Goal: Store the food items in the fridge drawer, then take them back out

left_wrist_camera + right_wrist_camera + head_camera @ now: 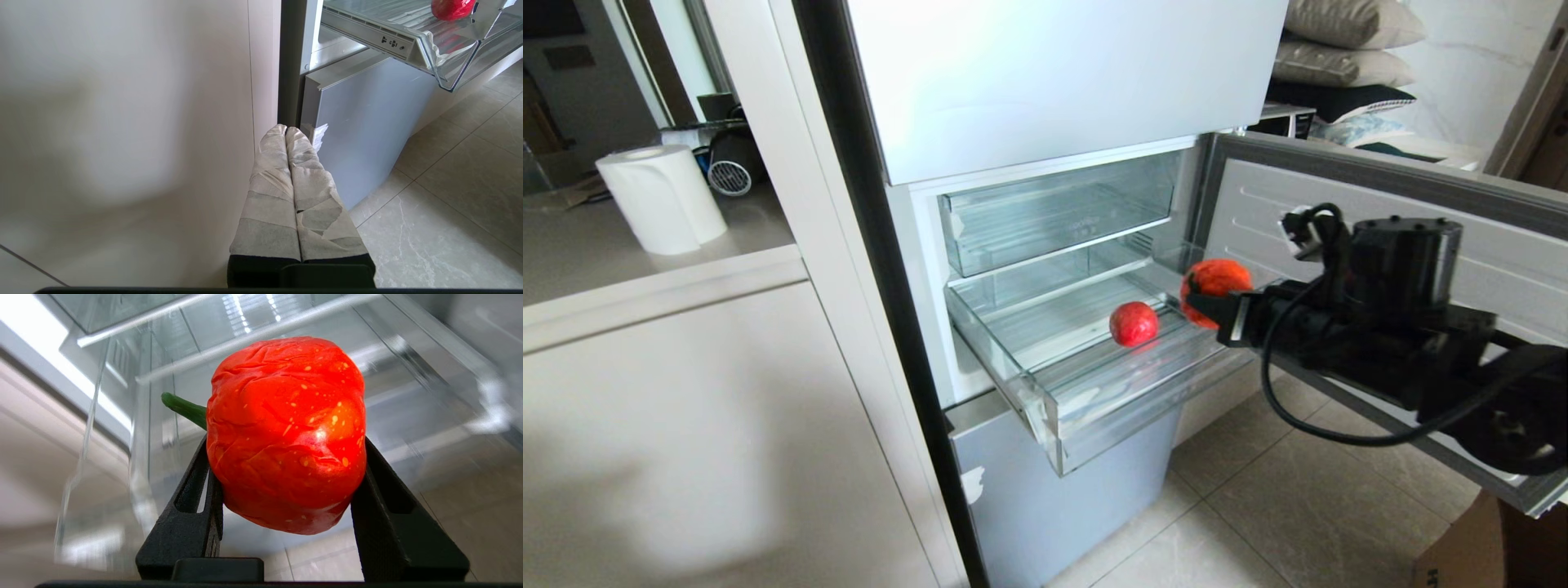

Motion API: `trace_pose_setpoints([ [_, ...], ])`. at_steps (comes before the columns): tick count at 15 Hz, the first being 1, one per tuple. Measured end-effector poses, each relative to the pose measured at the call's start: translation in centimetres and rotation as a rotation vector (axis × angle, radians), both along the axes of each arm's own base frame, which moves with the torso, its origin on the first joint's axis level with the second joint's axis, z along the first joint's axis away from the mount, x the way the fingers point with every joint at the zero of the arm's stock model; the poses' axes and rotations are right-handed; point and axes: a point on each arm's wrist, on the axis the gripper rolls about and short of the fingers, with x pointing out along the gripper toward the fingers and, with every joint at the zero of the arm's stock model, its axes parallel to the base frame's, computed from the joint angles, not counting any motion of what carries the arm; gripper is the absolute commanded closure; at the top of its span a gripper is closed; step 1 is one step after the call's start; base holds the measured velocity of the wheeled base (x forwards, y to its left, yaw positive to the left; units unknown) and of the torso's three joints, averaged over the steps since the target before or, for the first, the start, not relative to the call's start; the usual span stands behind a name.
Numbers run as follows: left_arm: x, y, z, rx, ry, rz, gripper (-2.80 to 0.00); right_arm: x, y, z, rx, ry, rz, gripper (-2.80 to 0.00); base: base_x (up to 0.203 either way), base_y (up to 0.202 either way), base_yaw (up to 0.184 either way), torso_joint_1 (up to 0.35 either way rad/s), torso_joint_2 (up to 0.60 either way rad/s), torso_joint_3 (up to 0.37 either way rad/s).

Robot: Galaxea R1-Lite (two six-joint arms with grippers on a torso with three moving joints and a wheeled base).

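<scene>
Head view: right end effector [1201,304] clamped on orange-red pepper [1215,279], above the right edge of the open fridge drawer [1094,392]; red fruit [1134,323] lies on drawer floor.
Left wrist: left end effector [286,131] fingers together, near cabinet.
Right wrist: pepper [286,433] held between black fingers [192,506].

Wide clear colourless plastic pull-out fridge drawer [1045,384] stands open, ribbed floor; one small round red toy fruit [1134,323] lies directly on it, toward the front right.

Held food item [286,433]: orange-red, pale-speckled, green stem. Second food item [1134,323]: red. Fridge drawer [1094,392]: colourless, ribbed floor. Right claw [1205,306]: black. Left claw [286,132]: grey-white wrapping.
</scene>
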Motion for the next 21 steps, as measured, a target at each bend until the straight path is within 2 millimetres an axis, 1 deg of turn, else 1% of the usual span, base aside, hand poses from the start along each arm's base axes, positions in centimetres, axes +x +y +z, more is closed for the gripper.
trace_pose_setpoints([
  [2,0.0,0.0,0.0,0.000,0.000,0.000,0.00,2.7,2.6,0.3,0.002,-0.023,0.020,0.00,0.000,0.000,0.000,0.000,0.00,0.000],
  [5,0.0,0.0,0.0,0.000,0.000,0.000,0.00,6.7,5.6,-0.5,-0.021,-0.045,0.041,0.00,0.000,0.000,0.000,0.000,0.00,0.000],
  [8,0.0,0.0,0.0,0.000,0.000,0.000,0.00,9.7,7.8,-2.2,-0.064,-0.044,0.061,0.00,0.000,0.000,0.000,0.000,0.00,0.000],
  [10,0.0,0.0,0.0,0.000,0.000,0.000,0.00,11.3,8.6,-3.1,-0.076,-0.039,0.064,0.00,0.000,0.000,0.000,0.000,0.00,0.000],
  [12,0.0,0.0,0.0,0.000,0.000,0.000,0.00,12.6,8.8,-3.5,-0.084,-0.023,0.061,0.00,0.000,0.000,0.000,0.000,0.00,0.000],
  [14,0.0,0.0,0.0,0.000,0.000,0.000,0.00,13.6,9.0,-3.8,-0.101,0.018,0.069,0.00,0.000,0.000,0.000,0.000,0.00,0.000],
  [18,0.0,0.0,0.0,0.000,0.000,0.000,0.00,14.7,9.6,-4.4,-0.131,0.110,0.076,0.00,0.000,0.000,0.000,0.000,0.00,0.000],
  [21,0.0,0.0,0.0,0.000,0.000,0.000,0.00,15.0,9.9,-5.1,-0.136,0.122,0.080,0.00,0.000,0.000,0.000,0.000,0.00,0.000],
])
